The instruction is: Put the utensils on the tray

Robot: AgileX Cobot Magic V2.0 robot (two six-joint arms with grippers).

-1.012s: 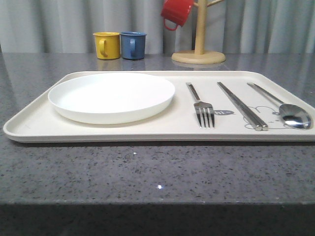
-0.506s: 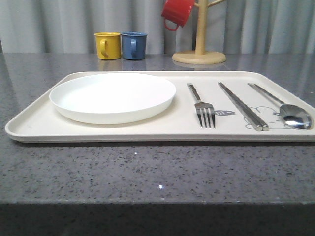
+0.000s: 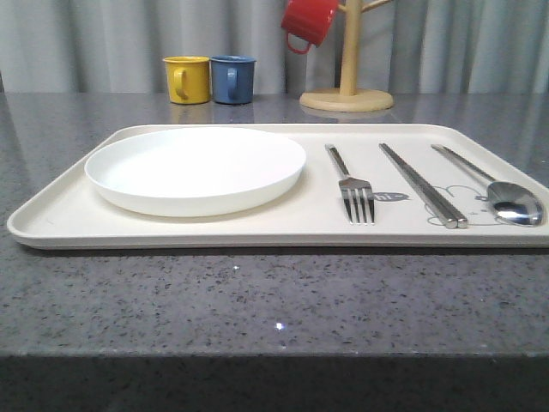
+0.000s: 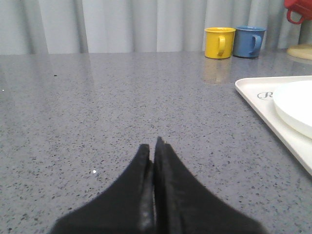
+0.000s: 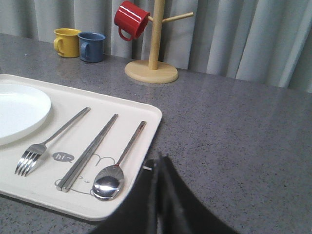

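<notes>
The cream tray (image 3: 60,215) lies across the grey table, and its corner (image 5: 146,114) appears in the right wrist view too. On it, from left to right, rest the white plate (image 3: 196,169), the fork (image 3: 350,184), the chopsticks (image 3: 422,184) and the spoon (image 3: 497,190). My left gripper (image 4: 153,146) is shut and empty over bare table, to the left of the tray's rim (image 4: 253,95). My right gripper (image 5: 158,163) is shut and empty beside the tray's right edge, close to the spoon (image 5: 117,168). The fork (image 5: 48,141) and chopsticks (image 5: 87,151) lie beyond it.
A yellow mug (image 3: 187,79) and a blue mug (image 3: 232,79) stand behind the tray. A wooden mug tree (image 3: 347,86) at the back right carries a red mug (image 3: 307,21). Grey curtains close off the back. Bare table lies left and right of the tray.
</notes>
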